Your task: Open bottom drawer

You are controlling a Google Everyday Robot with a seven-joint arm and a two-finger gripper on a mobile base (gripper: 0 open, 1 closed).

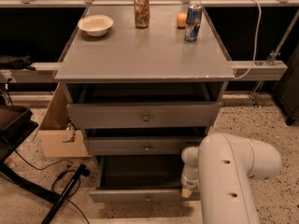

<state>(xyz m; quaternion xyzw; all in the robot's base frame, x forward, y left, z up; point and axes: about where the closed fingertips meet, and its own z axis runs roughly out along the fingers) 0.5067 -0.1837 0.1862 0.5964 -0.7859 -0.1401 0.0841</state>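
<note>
Bottom drawer (135, 195): lowest of three in the grey cabinet (145, 59), pulled well out toward the camera. Shows a dark interior behind its flat front and carries a small round knob (148, 199) at the centre of that front. Juts further forward than the middle drawer (121, 146) and the top drawer (112, 115), each standing slightly ajar with a dark gap above it.

Gripper (187, 190): down at the right end of the bottom drawer's front, pointing at the floor, tan tip level with the front's top edge. Cannot tell whether touching the drawer. Cannot tell either whether spread apart or closed together. Hangs from a slim white wrist under the bulky white arm (233, 176), which fills the lower right corner.

On the cabinet top, toward the back: white bowl (95, 24) at left, brown can (141, 4) near the middle, orange (181, 20) just beside a blue can (193, 22) at right.

Left of the cabinet, on the speckled floor (261, 125): open cardboard box (58, 134), with a black cable (65, 181) lying in front of it. At right, a white cord (256, 31) drooping down to a grey rail (261, 70).
</note>
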